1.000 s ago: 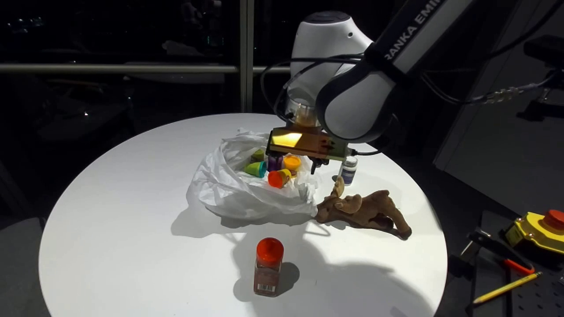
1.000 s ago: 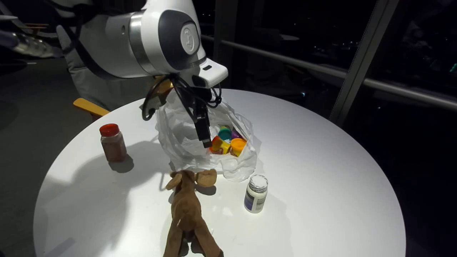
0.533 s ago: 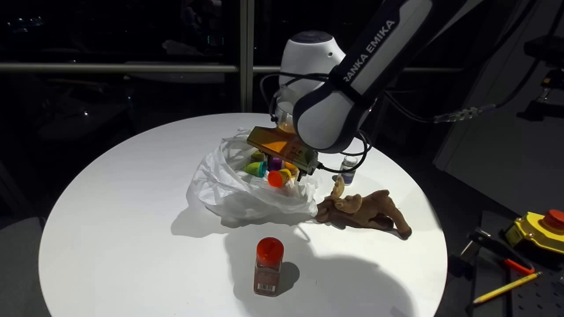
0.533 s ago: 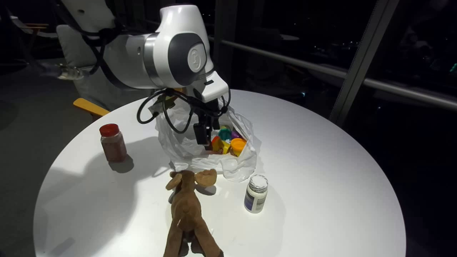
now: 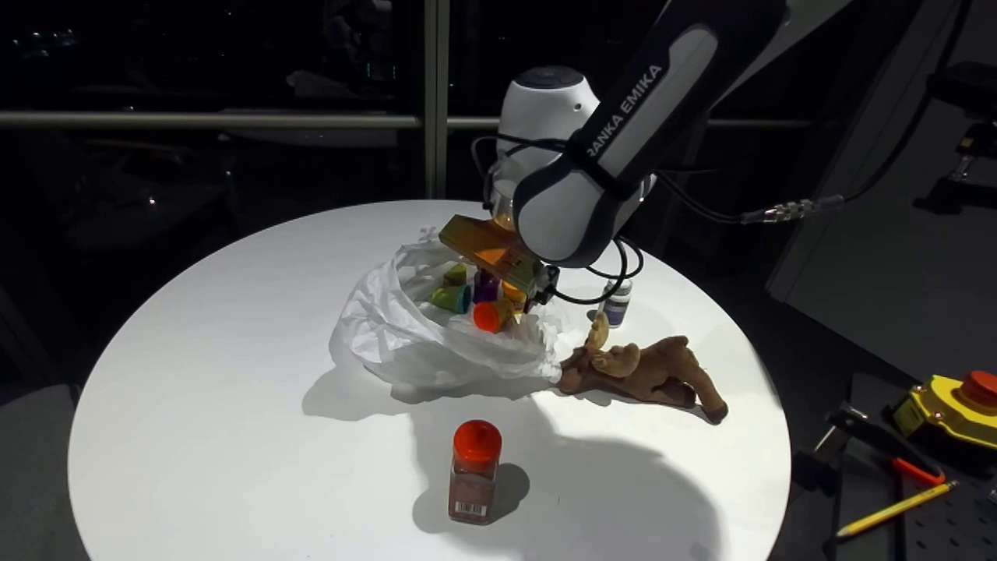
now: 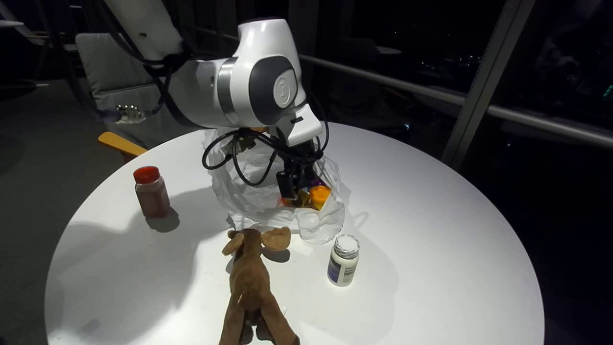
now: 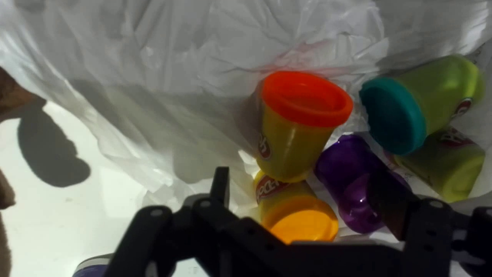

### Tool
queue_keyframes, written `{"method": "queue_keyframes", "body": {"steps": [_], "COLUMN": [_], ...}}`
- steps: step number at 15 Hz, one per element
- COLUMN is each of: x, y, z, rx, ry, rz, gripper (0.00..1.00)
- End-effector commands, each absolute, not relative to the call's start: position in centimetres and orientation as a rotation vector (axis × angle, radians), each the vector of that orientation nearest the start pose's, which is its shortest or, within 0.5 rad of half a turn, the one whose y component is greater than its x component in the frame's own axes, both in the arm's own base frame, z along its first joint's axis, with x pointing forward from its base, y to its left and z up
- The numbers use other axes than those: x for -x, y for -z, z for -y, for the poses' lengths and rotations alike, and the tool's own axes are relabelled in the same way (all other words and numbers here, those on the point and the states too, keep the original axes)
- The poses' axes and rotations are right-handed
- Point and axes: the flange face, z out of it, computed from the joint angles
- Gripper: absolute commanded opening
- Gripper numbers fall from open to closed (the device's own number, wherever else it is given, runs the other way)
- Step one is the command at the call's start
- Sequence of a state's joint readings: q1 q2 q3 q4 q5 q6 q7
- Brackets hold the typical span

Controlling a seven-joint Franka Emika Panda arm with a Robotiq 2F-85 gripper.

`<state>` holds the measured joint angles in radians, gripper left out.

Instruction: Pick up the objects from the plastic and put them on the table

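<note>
In an exterior view, the round white desk carries, from left to right, first a crumpled white plastic bag with its mouth spread wide. At the left of its contents, a teal-lidded lime Play-Doh tub lies on its side, with a second lime tub just behind. In front of the bag and apart from it, a red-capped spice jar stands upright on the desk, reddish-brown inside. Further right within the bag come a shiny purple object, its kind unclear; a red-lidded yellow Play-Doh tub, on its side; and an orange-lidded yellow Play-Doh tub, partly hidden.

Over these last hangs the gripper. In the wrist view its jaws are released and stand wide apart, the orange-lidded tub showing in the gap and one jaw covering part of the purple object; I cannot tell whether either touches anything.

Next, a white bottle with a purple label stands upright on the desk, and nearer the camera a brown plush moose lies with its muzzle at the bag's edge. Off the desk at far right, a yellow pencil lies near a yellow-and-red emergency stop button.
</note>
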<state>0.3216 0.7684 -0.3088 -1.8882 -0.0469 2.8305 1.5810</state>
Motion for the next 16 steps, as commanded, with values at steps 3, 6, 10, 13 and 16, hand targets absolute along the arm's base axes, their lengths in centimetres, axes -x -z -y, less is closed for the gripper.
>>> {"method": "queue_keyframes", "body": {"steps": [3,6,10,13,16], "x": [-65.8,-66.0,-65.9,-66.0,-66.1], "y": [-12.9,-12.8,-11.4,-10.5,-10.7], "z": [-2.2,-2.7,-3.4,-3.6,-3.7], "rx": [2.311,2.301,2.307,2.309,2.303], "ry": [0.429,0.395,0.349,0.335,0.357], "rz": [-2.033,-2.024,-2.024,-2.035,-2.03], "gripper": [0.89,0.95,0.99,0.73,0.49]}}
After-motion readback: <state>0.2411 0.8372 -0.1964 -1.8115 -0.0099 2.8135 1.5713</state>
